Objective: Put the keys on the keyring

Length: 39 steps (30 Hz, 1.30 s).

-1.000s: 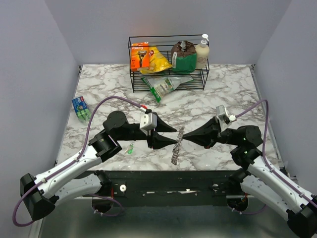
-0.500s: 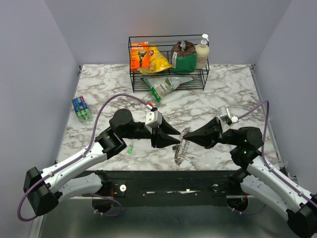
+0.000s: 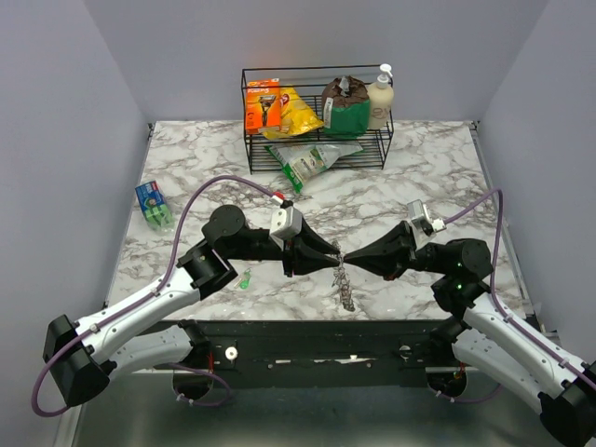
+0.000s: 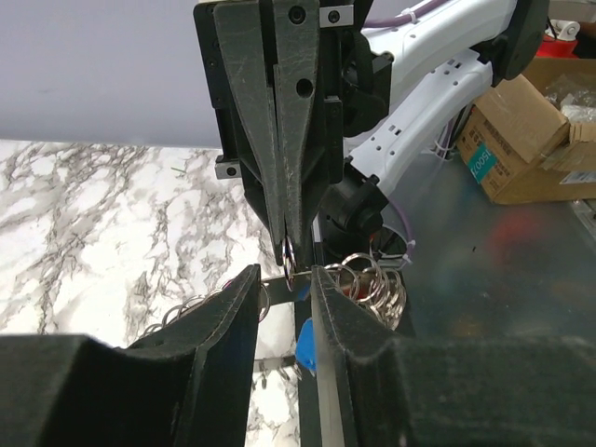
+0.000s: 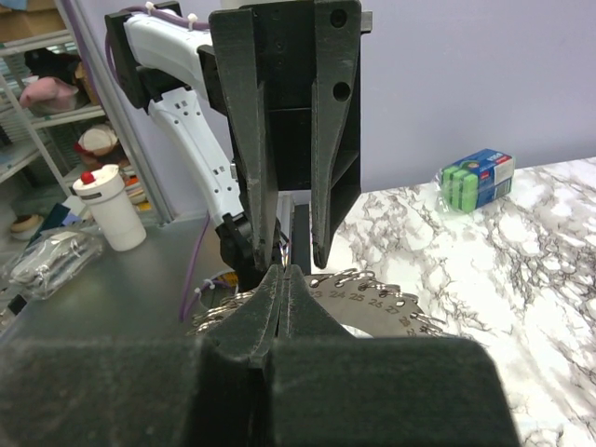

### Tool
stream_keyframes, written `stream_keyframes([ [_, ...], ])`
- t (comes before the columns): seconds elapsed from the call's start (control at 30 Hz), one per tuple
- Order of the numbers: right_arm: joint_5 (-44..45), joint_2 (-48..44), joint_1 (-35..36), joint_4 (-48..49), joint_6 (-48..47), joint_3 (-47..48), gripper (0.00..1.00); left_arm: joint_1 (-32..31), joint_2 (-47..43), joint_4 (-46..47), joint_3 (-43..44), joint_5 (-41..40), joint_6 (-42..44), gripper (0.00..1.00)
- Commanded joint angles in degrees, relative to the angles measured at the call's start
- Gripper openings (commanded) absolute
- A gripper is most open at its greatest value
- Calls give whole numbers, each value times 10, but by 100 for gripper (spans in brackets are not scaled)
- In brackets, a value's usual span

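Left hand (image 3: 333, 259) and right hand (image 3: 346, 258) meet at the keyring (image 3: 346, 284).
Arms stretch inward, raised, tips facing. The right hand's black fingers press together, pinching the thin silver wire ring; its fringe of small flat keys (image 5: 372, 296) hangs over the marbled bench's (image 3: 419, 177) near edge. The left hand's fingers stand parted either side of the wire.

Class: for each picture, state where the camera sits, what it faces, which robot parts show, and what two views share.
Top: above and behind, looking down on table; left arm, right arm show.
Left wrist: on left arm, facing right end effector; own fingers below.
Right wrist: on right arm, facing left end effector; own shut fingers below.
Shared: the keyring.
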Motion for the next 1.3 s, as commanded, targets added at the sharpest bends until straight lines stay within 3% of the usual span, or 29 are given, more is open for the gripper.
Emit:
stream_keyframes([
  [0.0,-3,-12,2,36,5,-1,1,3,6,9,5,-1,-3,36],
  [0.3,-1,-10,2,54,18,-6,1,3,11,9,3,-9,-2,34],
  [0.53,-4,0,2,66,25,-10,1,3,16,11,7,-16,-8,1],
  [0.77,-9,8,3,42,15,-6,2,3,11,-15,18,-32,2,0],
  [0.87,-7,5,2,-18,-15,12,8,3,9,-67,34,-42,29,0],
  [0.97,1,0,2,-102,-58,39,20,3,11,-122,56,-48,55,0],
  [1.07,8,-1,2,-175,-104,65,41,3,14,-180,80,-59,80,0],
  [1.1,11,-2,2,-215,-116,73,55,3,15,-194,93,-62,88,0],
  [1.2,16,-2,2,-278,-160,98,69,3,19,-257,120,-76,117,0],
  [1.27,13,0,2,-294,-179,106,72,3,25,-296,131,-82,135,0],
])
